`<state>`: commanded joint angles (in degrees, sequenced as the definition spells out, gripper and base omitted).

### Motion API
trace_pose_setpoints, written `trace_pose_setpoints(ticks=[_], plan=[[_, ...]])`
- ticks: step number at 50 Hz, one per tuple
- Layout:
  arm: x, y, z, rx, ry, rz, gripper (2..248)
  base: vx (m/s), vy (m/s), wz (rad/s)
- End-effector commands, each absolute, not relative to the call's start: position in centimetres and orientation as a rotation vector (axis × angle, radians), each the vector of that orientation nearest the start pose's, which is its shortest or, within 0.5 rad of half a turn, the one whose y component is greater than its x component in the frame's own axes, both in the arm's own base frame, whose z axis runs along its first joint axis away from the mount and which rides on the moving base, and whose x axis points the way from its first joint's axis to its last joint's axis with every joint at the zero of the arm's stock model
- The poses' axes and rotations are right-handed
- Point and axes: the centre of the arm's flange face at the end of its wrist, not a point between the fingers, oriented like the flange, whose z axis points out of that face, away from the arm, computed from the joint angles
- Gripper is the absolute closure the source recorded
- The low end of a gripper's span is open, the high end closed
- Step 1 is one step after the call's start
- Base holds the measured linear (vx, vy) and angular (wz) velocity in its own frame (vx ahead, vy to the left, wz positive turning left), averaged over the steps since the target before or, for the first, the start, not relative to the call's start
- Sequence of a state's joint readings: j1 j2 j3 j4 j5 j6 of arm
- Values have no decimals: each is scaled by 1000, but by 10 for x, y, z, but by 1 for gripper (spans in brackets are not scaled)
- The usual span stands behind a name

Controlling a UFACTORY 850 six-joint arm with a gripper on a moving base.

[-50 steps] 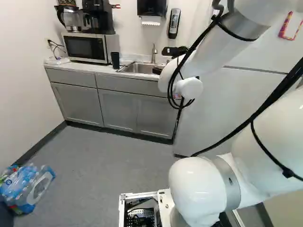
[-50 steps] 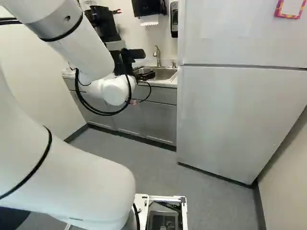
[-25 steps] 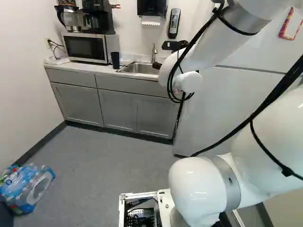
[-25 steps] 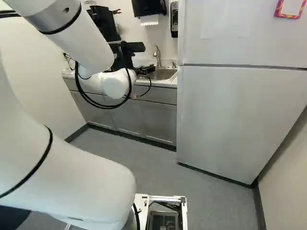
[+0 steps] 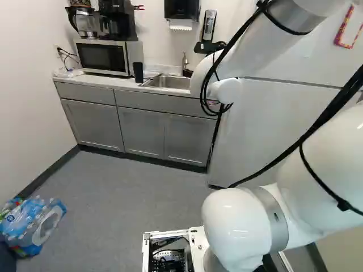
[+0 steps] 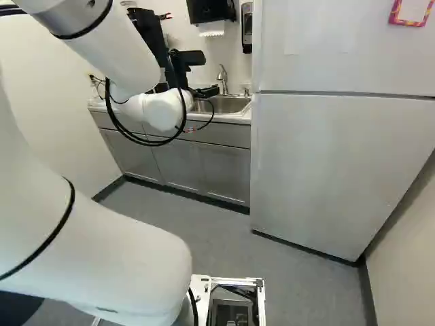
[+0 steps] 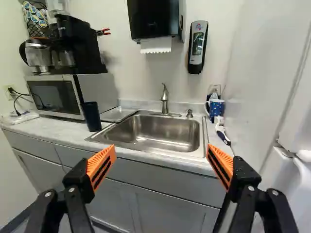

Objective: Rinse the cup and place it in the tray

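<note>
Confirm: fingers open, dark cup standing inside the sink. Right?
Wrong on the cup's place: the wrist view shows the dark cup standing on the counter, between the microwave and the sink. The fingers are open, as stated.

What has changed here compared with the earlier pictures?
The arm has raised its wrist, carrying the gripper upward. No grasp or release shows. The base, the dark cup and the sink beside it stayed put.
</note>
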<state>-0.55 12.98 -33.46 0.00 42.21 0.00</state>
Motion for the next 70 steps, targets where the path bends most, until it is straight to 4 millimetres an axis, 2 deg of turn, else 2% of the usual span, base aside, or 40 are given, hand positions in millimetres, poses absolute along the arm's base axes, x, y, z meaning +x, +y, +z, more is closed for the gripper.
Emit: trace_pose_setpoints(ticks=[70], plan=[[433,-4,620,-2245,10,-2207,3,0,0,0]])
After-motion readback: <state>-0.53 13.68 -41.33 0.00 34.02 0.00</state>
